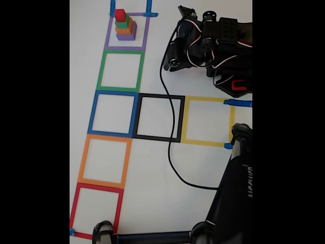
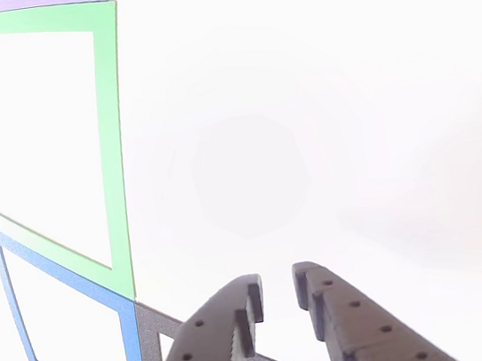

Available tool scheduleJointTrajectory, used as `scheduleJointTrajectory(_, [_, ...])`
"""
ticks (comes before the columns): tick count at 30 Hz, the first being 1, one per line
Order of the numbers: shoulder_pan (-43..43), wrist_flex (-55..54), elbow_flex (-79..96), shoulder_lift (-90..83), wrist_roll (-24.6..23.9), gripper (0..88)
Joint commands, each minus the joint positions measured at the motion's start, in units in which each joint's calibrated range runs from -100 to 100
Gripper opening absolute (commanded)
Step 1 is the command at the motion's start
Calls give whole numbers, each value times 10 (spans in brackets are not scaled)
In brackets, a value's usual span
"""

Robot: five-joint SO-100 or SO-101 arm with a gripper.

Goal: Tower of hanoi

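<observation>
Standing stacked inside the purple tape square [image 1: 126, 30] at the far left of the fixed view, the four cubes form a tower: purple cube [image 1: 126, 36] at the bottom, then orange cube [image 1: 123, 29], green cube [image 1: 122, 23] and red cube [image 1: 120, 14] on top. Well apart to the right, the folded arm [image 1: 213, 48] rests on the white table [image 1: 203, 168]. Seen in the other view, the gripper [image 2: 277, 290] hangs slightly parted and empty, near the green tape square [image 2: 112, 145].

Fixed view looks down overhead; other view rides low behind the tool [image 2: 277, 297].

cubes [image 1: 125, 26] stacked in top square [image 1: 144, 31] | arm [image 1: 213, 48] right of it
</observation>
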Motion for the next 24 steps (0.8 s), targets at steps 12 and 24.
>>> scheduleJointTrajectory(12, [3, 8, -2, -8, 5, 11])
scheduleJointTrajectory(24, [3, 8, -2, -8, 5, 11])
